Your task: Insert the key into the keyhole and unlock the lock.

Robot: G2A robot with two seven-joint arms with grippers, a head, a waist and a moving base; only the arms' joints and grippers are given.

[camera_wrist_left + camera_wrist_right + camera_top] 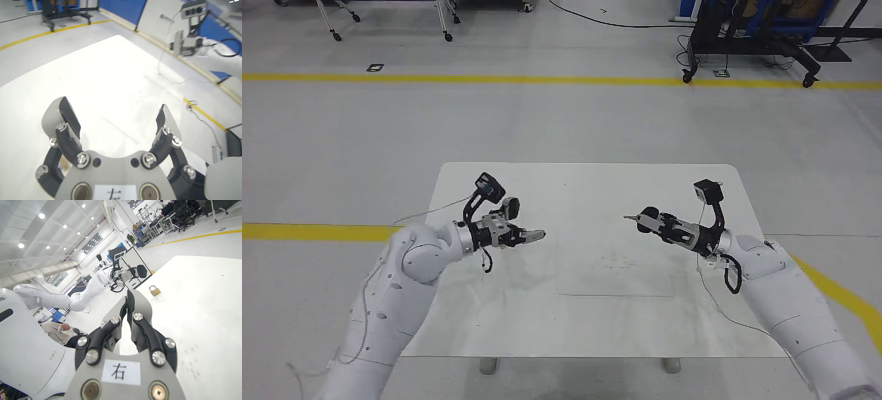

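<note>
the left gripper [113, 107] has flat plates of dull, brushed grey metal, with bright polished screw heads [82, 160] and matt black plastic links [66, 140]; its pads [69, 115] are black, finely ribbed and rubbery in look. the right gripper [129, 295] is built of the same matt grey metal, glossy screws and ribbed black pads, and carries a white paper label [121, 373]. the padlock [155, 291] has a brass-coloured metal body with a soft shine and a bright, silvery shackle [151, 287]. the table [204, 291] is white and smooth, with a faint sheen and a few small dark specks
</note>
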